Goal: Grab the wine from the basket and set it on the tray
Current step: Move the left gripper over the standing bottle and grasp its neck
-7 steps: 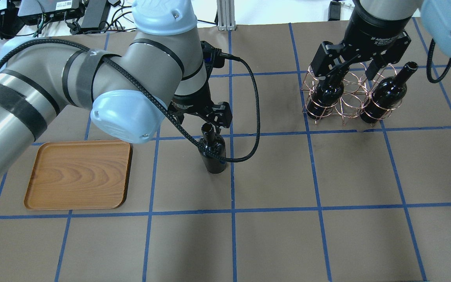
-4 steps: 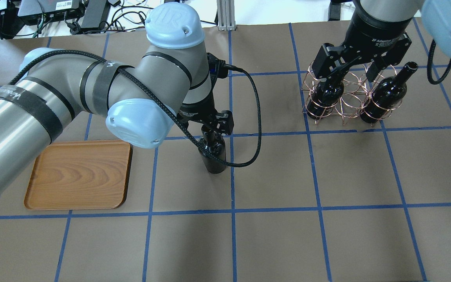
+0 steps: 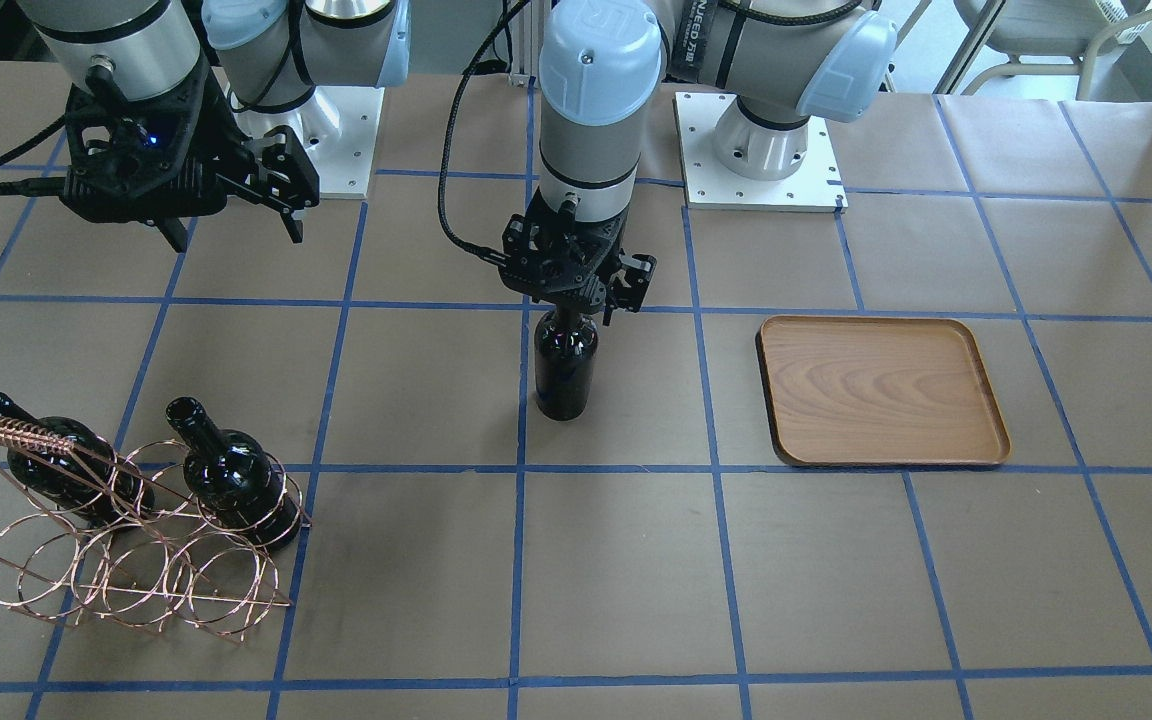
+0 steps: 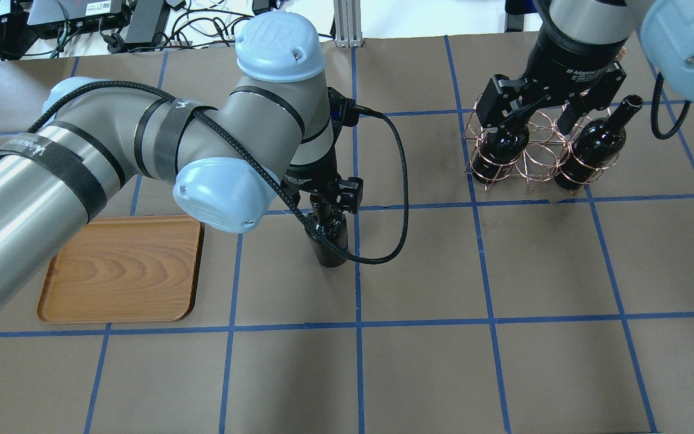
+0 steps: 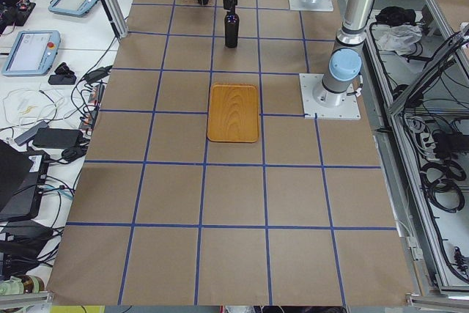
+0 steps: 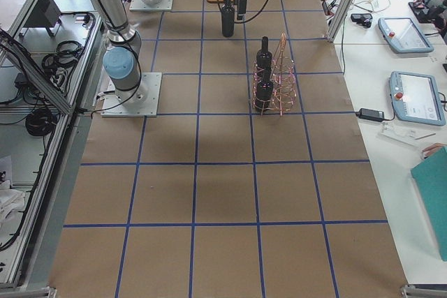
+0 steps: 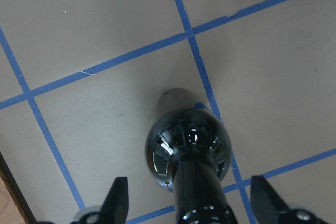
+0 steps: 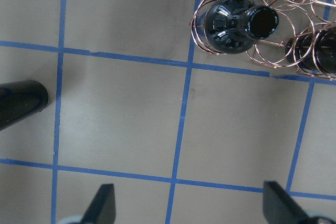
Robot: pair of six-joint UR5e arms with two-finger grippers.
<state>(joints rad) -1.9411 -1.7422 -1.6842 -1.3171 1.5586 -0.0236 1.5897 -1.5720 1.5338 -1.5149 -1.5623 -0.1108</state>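
One wine bottle [image 4: 330, 238] stands upright on the table, out of the basket; it also shows in the front view [image 3: 565, 365] and the left wrist view [image 7: 186, 145]. My left gripper [image 4: 323, 202] is open, its fingers [image 7: 118, 203] wide on either side of the bottle's neck without touching it. The copper wire basket [image 4: 531, 160] holds two more bottles [image 4: 499, 147] [image 4: 594, 144]. My right gripper [image 4: 537, 114] is open and empty, above the basket. The wooden tray [image 4: 121, 268] lies empty, left of the standing bottle.
Brown paper with blue tape lines covers the table [image 4: 419, 361]. The left arm's black cable [image 4: 404, 199] loops to the right of the standing bottle. Cables and devices lie beyond the table's far edge [image 4: 82, 18].
My left arm has lowered slightly, and its gripper has begun to close around the standing bottle's neck. My right gripper has shifted slightly over the basket, still open.
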